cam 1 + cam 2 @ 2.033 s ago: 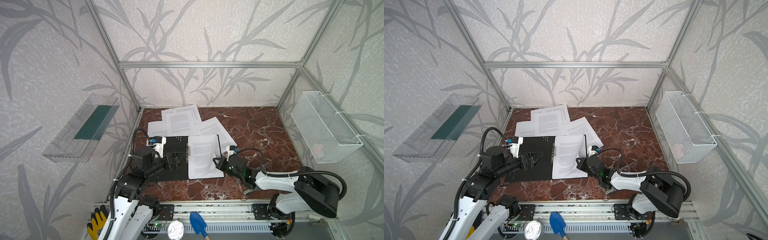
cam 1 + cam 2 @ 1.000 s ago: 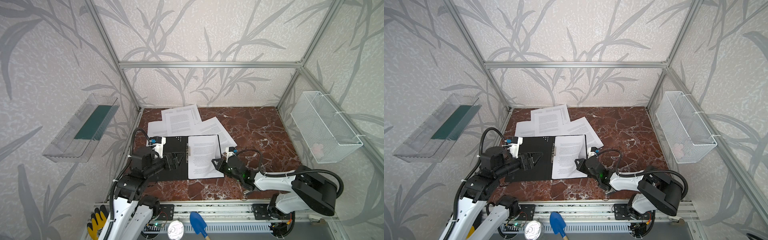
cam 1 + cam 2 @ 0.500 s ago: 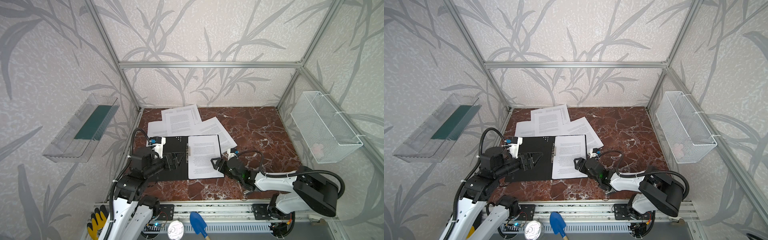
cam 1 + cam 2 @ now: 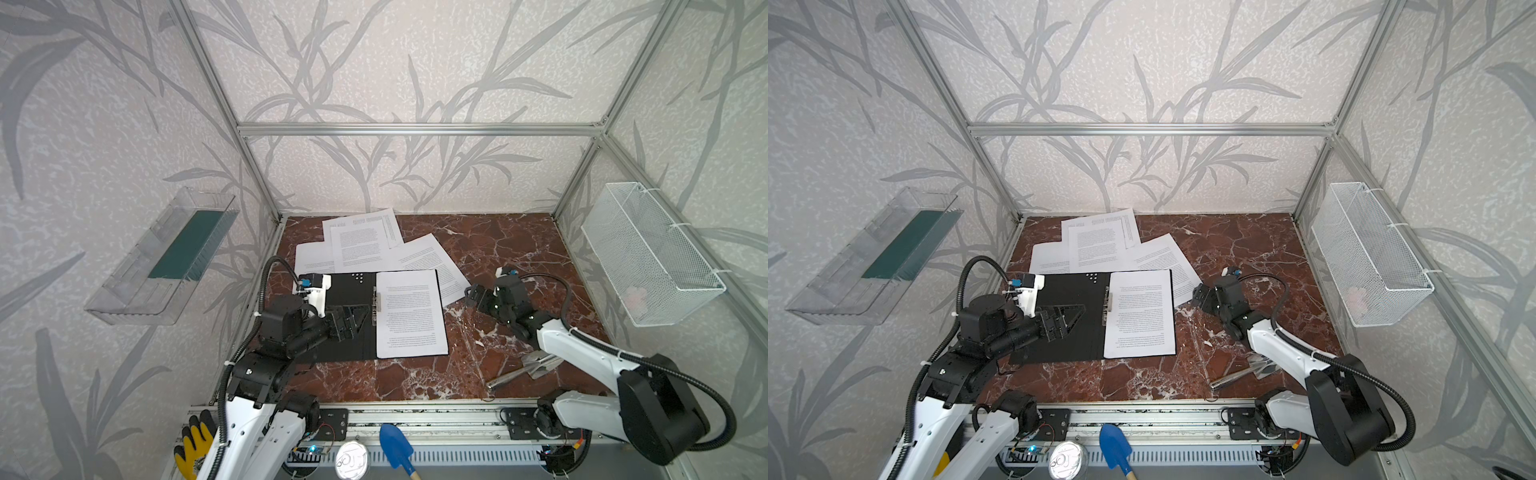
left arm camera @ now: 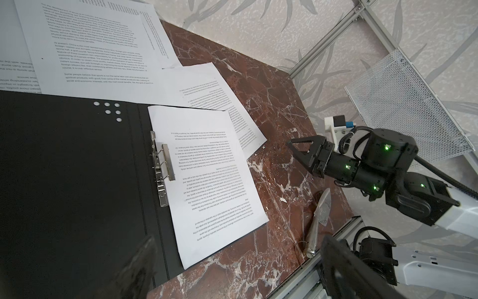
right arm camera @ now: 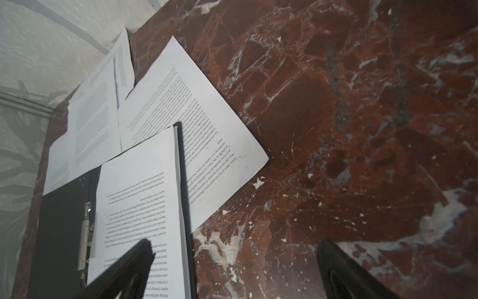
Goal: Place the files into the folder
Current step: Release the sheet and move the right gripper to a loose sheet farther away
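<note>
Clearly right claw (image 4: pixel 471 296) and left claw (image 4: pixel 359 316) gape wide, gripping nothing.

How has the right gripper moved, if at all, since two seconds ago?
Yes. The right gripper has backed away from the right edge of the folder, toward the wire basket, and is open.

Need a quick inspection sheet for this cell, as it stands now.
Surface: red marble table, white-veined.
Job's things: folder open, black inside up; one sheet on its right half; loose sheets overlapping behind it.
Clutter: metal tool at front right; blue scoop, can, glove off the front edge.
Claws: left claw open above folder's left half; right claw open, empty, right of folder.
Cables: black hose looped on each arm.
Surroundings: clear tray on left wall, wire basket on right wall.
</note>
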Action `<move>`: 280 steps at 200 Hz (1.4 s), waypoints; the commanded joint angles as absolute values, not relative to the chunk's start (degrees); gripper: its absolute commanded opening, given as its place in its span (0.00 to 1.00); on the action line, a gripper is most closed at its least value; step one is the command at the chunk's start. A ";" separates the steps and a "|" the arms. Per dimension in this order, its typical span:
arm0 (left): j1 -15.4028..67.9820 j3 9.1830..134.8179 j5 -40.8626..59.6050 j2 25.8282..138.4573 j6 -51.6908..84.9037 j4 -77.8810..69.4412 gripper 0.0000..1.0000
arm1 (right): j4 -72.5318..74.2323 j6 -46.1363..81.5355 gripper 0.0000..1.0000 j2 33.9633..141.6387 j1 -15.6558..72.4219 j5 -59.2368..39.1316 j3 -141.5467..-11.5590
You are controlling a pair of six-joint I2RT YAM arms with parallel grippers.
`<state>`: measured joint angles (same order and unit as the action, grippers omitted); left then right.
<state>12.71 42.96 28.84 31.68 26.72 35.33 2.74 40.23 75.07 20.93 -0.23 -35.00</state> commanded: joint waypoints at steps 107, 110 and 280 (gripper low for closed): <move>12.49 42.38 29.71 33.39 26.22 34.50 0.99 | -12.12 24.06 0.86 106.05 11.51 -21.30 -62.89; 12.48 42.40 29.71 33.40 26.23 34.46 0.99 | -12.07 24.07 0.86 106.31 11.51 -21.45 -62.87; 12.44 42.41 29.87 33.53 26.25 34.52 0.99 | 2.71 31.04 0.82 112.99 7.29 -49.63 -64.81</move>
<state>12.64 42.74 29.12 33.63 26.72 35.22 -1.23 28.80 112.62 7.22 -44.36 -64.66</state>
